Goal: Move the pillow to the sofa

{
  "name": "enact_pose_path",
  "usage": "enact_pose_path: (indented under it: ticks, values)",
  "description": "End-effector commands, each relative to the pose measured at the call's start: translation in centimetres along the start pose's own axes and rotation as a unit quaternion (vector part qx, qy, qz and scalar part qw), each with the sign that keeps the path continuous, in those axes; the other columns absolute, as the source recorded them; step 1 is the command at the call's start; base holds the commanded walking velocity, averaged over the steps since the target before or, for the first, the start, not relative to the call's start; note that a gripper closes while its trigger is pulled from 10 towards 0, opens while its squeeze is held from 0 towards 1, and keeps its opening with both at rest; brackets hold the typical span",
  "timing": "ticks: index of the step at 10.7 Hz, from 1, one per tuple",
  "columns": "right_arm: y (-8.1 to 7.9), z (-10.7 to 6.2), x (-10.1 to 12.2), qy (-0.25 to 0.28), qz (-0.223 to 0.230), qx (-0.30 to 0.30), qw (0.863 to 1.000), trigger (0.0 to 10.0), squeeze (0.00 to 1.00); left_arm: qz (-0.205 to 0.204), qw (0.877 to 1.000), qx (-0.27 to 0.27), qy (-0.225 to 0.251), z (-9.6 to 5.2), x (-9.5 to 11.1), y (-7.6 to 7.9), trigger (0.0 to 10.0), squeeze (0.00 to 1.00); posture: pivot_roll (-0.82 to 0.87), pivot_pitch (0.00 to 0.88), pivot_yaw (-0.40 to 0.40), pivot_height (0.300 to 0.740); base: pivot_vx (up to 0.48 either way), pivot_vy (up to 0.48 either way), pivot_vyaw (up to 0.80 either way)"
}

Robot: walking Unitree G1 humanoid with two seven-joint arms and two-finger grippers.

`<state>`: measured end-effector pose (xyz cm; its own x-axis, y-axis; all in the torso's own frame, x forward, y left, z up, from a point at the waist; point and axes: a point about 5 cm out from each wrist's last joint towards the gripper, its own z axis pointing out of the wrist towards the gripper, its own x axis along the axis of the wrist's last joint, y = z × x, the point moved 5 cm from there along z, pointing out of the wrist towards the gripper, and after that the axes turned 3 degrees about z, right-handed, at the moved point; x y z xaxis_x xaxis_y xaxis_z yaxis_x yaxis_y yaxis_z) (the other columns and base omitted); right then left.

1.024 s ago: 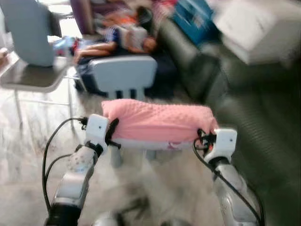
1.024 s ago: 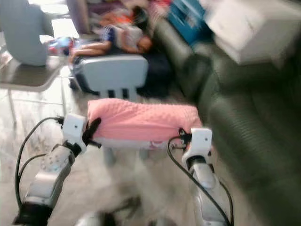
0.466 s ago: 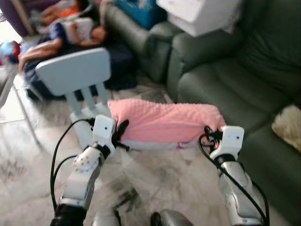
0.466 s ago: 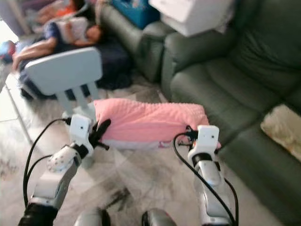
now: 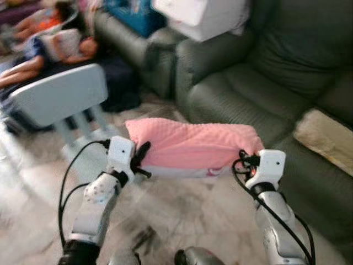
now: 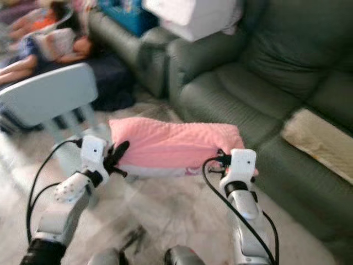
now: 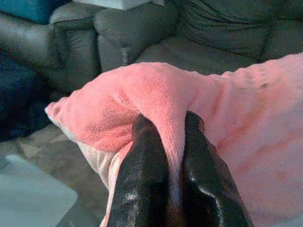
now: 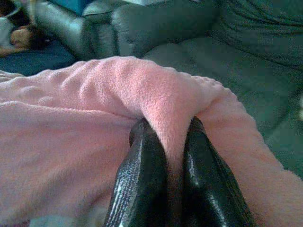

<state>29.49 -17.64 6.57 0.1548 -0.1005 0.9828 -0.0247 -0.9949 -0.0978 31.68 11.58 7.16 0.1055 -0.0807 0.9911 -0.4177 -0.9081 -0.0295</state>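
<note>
A pink pillow [image 5: 190, 143] rides in mid-air above a pale marbled floor [image 5: 182, 221], carried between the robot's two silver arms and not yet on the sofa [image 5: 259, 88]. The left hand [image 5: 139, 160] is closed tight on one end of the pillow, its black fingers [image 7: 142, 179] pinching a fold of the fabric; the right hand [image 5: 242, 162] is clamped on the other end in the same way, fingers [image 8: 142, 184] pressed into a bunched ridge of cloth. Black cables loop from each wrist.

The pick-up looks complete and the carry well advanced: what appears left is to close the last stretch, lift the pillow over the seat edge and let go.

The pillow is a plump, soft oblong with a fuzzy, dimpled pink top and a paler underside, and it sags slightly between the two grips. Just beyond it stands a small light-blue chair [image 5: 60, 102] of smooth plastic with a slatted back. The sofa is dark green, padded and creased like leather, with broad cushions and a rounded armrest; a cream, nubbly cushion [image 5: 325, 138] lies on its seat. Farther back, blurred, a person [image 5: 49, 47] lies stretched out, and a white box [image 5: 204, 16] sits on the armrest.
</note>
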Motion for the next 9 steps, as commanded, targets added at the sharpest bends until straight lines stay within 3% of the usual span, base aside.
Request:
enact_pose_path:
  ticks: [1,9]
  values:
    - [0.7,-0.07,0.74,0.014,-0.006,-0.012,1.0,10.0,0.0,0.0,1.0,-0.015,0.012,0.41,0.72,0.58,10.0,0.0,-0.06,0.08,-0.043,0.74,0.319,0.0,-0.8]
    - [0.57,0.05,0.7,0.013,-0.004,-0.012,1.0,10.0,0.0,-0.001,1.0,-0.02,0.011,0.55,0.72,0.68,10.0,0.0,-0.06,0.089,-0.037,0.74,0.394,0.0,-0.61]
